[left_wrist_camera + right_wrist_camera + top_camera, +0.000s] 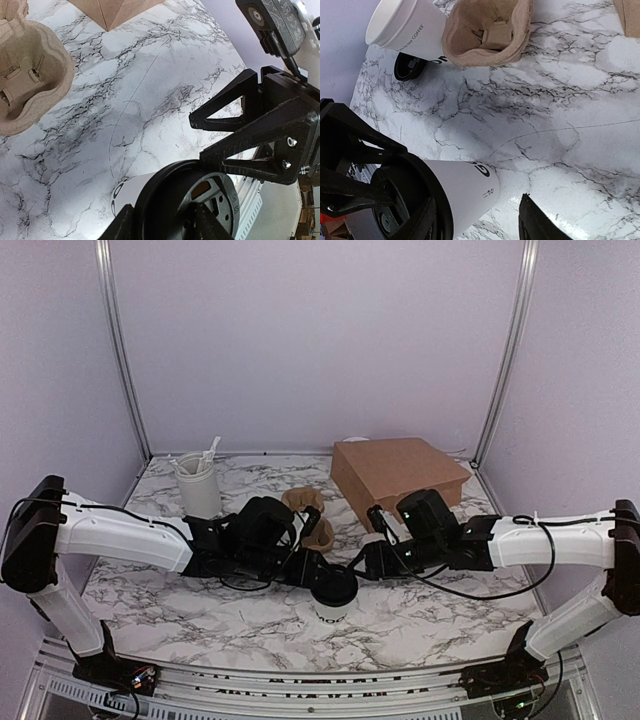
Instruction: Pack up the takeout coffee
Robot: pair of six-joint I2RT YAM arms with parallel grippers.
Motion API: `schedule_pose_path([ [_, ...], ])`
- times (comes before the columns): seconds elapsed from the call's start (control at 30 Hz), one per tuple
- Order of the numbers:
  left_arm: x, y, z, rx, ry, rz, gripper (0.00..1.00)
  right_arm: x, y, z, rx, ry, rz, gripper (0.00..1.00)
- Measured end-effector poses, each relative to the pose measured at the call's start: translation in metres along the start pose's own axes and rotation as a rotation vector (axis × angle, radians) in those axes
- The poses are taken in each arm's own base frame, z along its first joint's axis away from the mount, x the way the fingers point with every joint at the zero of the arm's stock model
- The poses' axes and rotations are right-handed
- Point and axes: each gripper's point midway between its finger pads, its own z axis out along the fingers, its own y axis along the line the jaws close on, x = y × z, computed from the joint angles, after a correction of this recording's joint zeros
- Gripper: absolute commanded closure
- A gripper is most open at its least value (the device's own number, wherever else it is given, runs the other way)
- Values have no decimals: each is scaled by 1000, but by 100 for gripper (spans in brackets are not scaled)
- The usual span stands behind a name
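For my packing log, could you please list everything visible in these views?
takeout coffee: one, white with black lid, front centre
second coffee cup: one, white with black lid, partly hidden, by the carrier
cup carrier: one, brown pulp, mid-table
tumbler with cutlery: one, white, back left
bag or box: one, brown, back right
table: one, white marble pattern, under everything
left gripper: one, black, at the coffee's lid
right gripper: one, black, open, beside the coffee

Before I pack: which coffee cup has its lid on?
The front cup, capped with a black lid; the other cup, beside the brown carrier, has its black lid on too.
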Motion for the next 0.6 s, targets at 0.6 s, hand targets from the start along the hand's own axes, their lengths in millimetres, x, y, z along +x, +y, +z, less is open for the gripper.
schedule_pose_path([
  [0.6, -3, 3, -6, -44, 5, 39, 49, -11, -3, -4, 53, -39, -8, 47],
])
